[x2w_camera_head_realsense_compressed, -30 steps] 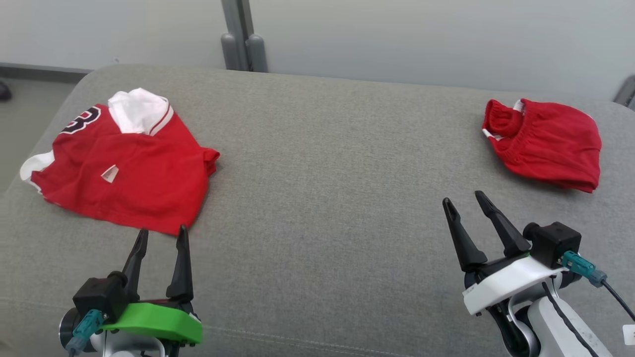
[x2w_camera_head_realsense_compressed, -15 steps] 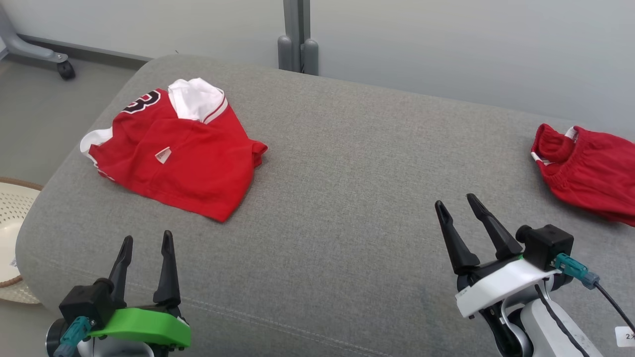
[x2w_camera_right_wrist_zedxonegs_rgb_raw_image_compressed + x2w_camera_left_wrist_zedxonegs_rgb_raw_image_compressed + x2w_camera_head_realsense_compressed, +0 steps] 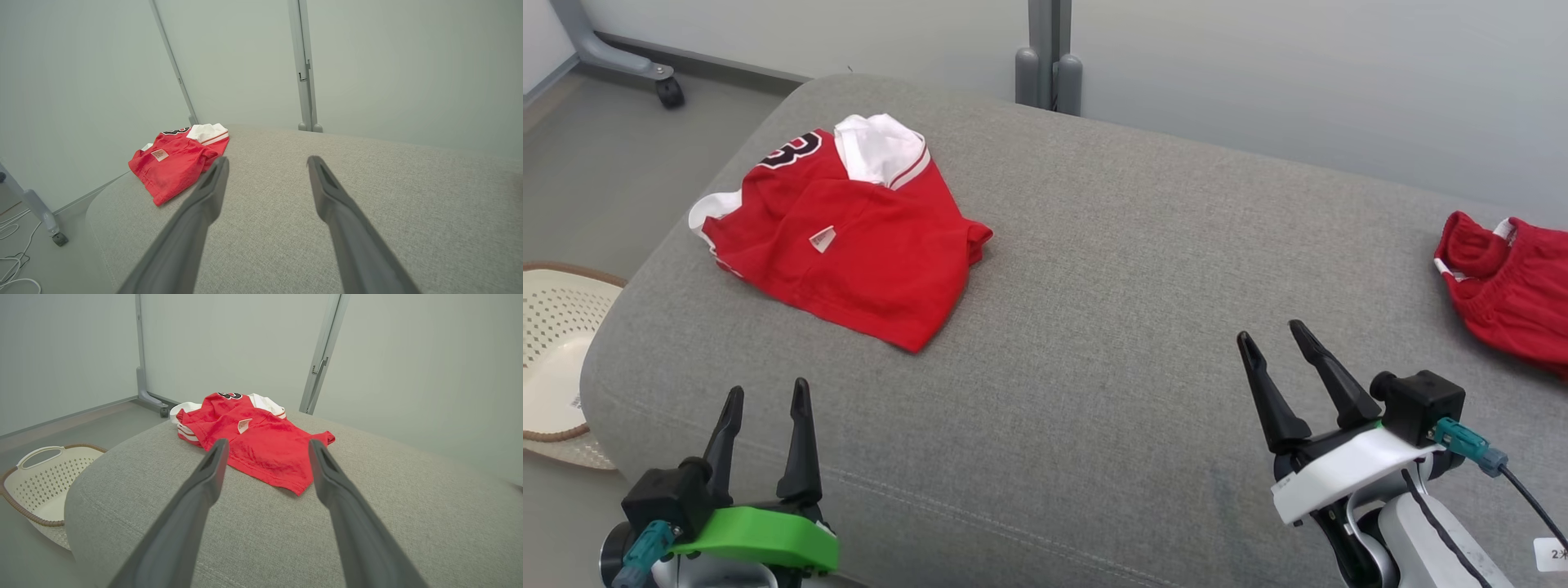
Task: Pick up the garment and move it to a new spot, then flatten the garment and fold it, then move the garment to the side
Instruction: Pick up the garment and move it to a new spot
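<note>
Both empty with jaws spread, left gripper (image 3: 768,389) and right gripper (image 3: 1268,331) hover over the near grey cushion (image 3: 1094,343); red jersey (image 3: 866,253) lies rumpled far left, still to be moved, flattened and folded, next move likely the left gripper's reach for it.

The jersey (image 3: 849,237) lies on the far left part of the cushion (image 3: 1111,327), well apart from a second garment (image 3: 1511,294) at the cushion's right edge. A basket (image 3: 556,343) sits on the floor left of the cushion, and a post (image 3: 1049,49) stands behind it. The left gripper (image 3: 768,390) is at the near left, before the jersey and apart from it; the right gripper (image 3: 1267,328) is at the near right.
</note>
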You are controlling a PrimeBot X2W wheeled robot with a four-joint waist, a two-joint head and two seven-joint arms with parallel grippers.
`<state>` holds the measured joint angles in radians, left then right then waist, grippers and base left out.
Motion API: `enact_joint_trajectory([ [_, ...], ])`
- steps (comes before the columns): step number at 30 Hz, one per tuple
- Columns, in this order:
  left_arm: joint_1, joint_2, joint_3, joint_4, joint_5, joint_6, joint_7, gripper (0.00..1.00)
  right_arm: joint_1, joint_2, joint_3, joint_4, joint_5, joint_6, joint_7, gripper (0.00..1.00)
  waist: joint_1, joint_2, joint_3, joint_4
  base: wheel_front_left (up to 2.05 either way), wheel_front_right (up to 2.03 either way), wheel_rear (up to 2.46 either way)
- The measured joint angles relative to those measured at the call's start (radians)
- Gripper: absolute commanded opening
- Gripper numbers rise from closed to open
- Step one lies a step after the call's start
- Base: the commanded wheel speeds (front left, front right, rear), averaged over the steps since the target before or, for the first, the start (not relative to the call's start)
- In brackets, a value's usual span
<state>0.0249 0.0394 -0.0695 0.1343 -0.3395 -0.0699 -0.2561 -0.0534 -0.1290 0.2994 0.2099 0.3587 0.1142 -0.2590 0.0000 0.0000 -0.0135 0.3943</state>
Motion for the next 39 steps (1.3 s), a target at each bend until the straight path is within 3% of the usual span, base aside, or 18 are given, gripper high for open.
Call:
enact_joint_trajectory([
  [17,-0.004,0.006,0.041,-0.051,0.000,-0.001,0.000,1.00,-0.006,-0.002,0.027,0.002,-0.008,0.009,0.000,1.00,0.0000,0.0000,0.043,0.011,0.00,0.00,0.00],
  [23,-0.081,0.067,0.062,-0.067,0.017,-0.002,0.002,1.00,-0.035,-0.024,0.034,-0.005,-0.018,0.009,0.000,1.00,0.0000,0.0000,0.078,0.000,0.00,0.00,0.00],
  [31,-0.240,0.108,0.107,-0.007,-0.048,-0.014,0.123,1.00,-0.108,-0.061,0.057,-0.040,-0.049,0.009,0.000,1.00,0.0000,0.0000,0.154,-0.030,0.00,0.00,0.00],
  [39,-0.419,0.228,0.167,0.120,-0.063,-0.013,0.259,1.00,-0.165,-0.080,0.070,-0.069,-0.053,0.009,0.000,1.00,0.0001,0.0000,0.243,-0.091,0.00,0.00,0.00],
])
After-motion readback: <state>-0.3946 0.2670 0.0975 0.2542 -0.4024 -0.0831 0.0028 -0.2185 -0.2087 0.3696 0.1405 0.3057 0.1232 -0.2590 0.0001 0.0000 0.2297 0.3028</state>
